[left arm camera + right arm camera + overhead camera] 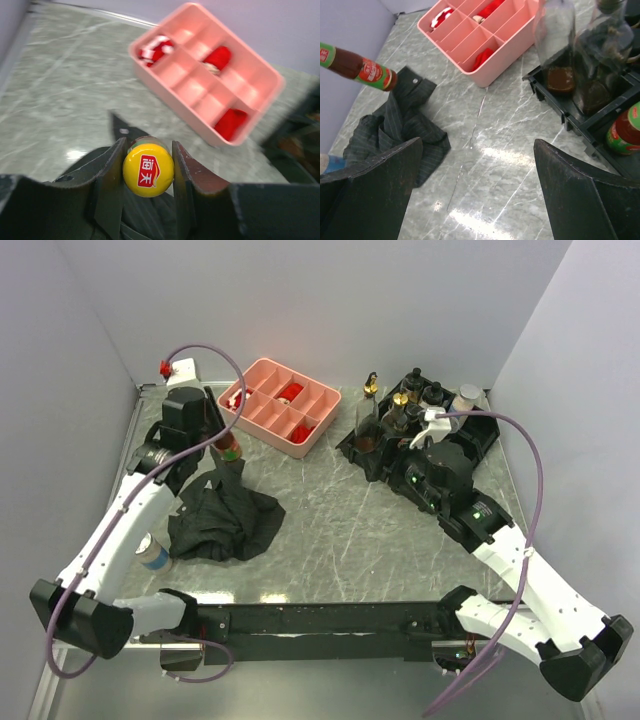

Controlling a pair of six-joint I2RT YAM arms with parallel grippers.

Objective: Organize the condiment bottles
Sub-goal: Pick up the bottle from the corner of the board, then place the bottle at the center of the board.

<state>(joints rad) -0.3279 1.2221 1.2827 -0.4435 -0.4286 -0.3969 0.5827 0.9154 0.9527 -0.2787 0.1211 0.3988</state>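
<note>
My left gripper [148, 146] is shut on a yellow-capped sauce bottle [148, 170], its jaws pressing both sides of the cap. The bottle [230, 447] hangs over the black cloth; in the right wrist view the sauce bottle [357, 67] shows its dark body and red-green label in the air. Other condiment bottles stand in a black rack [478, 435] at the back right: gold-spouted clear ones [372, 390], a grey-lidded shaker [465, 398]. My right gripper [477, 150] is open and holds nothing, high over bare table left of the rack [575, 122].
A pink compartment tray [262, 410] with red pieces sits at the back centre. A crumpled black cloth [225, 515] lies at left. A small pale bottle [153, 553] stands by the left arm. Grey walls close in both sides.
</note>
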